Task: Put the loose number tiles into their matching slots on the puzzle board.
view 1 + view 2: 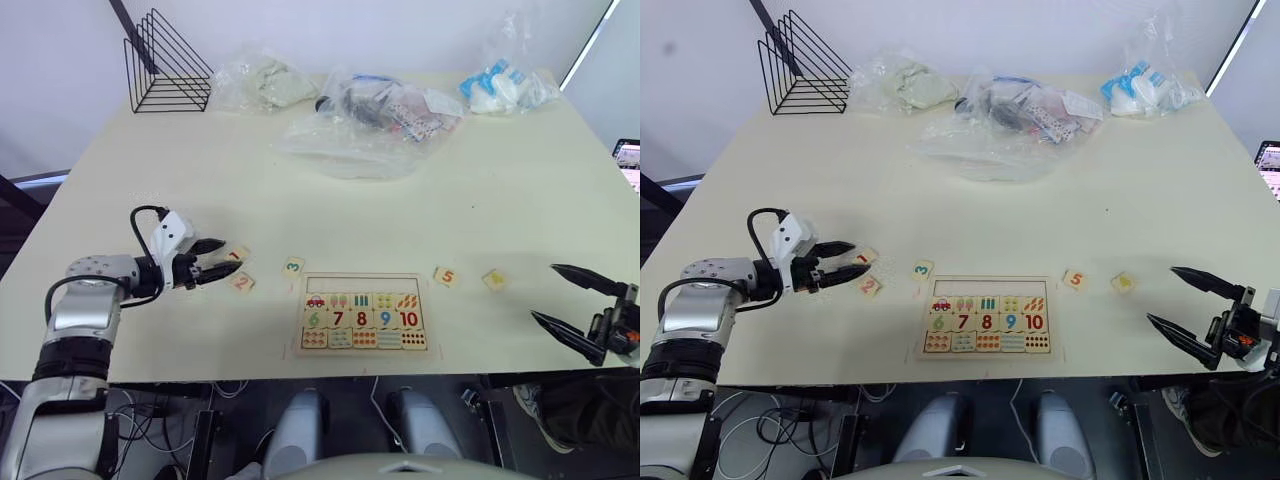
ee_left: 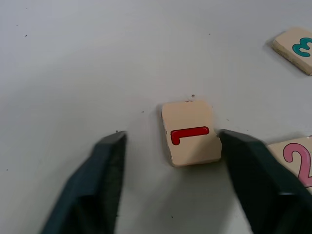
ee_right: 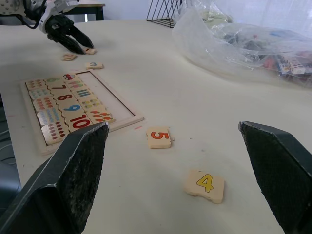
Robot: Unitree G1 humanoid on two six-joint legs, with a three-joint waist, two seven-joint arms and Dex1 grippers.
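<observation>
The puzzle board [image 1: 302, 318] lies near the table's front edge, its far row of slots [image 1: 362, 284] bare. My left gripper [image 1: 229, 257] is open and low over the table. Tile 1 [image 2: 191, 132] lies flat between its fingers, the right finger [image 2: 243, 161] close to the tile's edge. Tile 2 [image 1: 241, 282] sits just beside it and tile 3 [image 1: 293, 266] lies nearer the board. Right of the board lie tile 5 [image 1: 446, 276] and tile 4 [image 1: 494, 279]. My right gripper [image 1: 543, 291] stands open and empty, off to the right of tile 4.
A black wire rack [image 1: 167, 65] stands at the back left. Clear plastic bags [image 1: 370, 120] with assorted items lie across the back of the table. The table's front edge [image 1: 300, 375] runs just in front of the board.
</observation>
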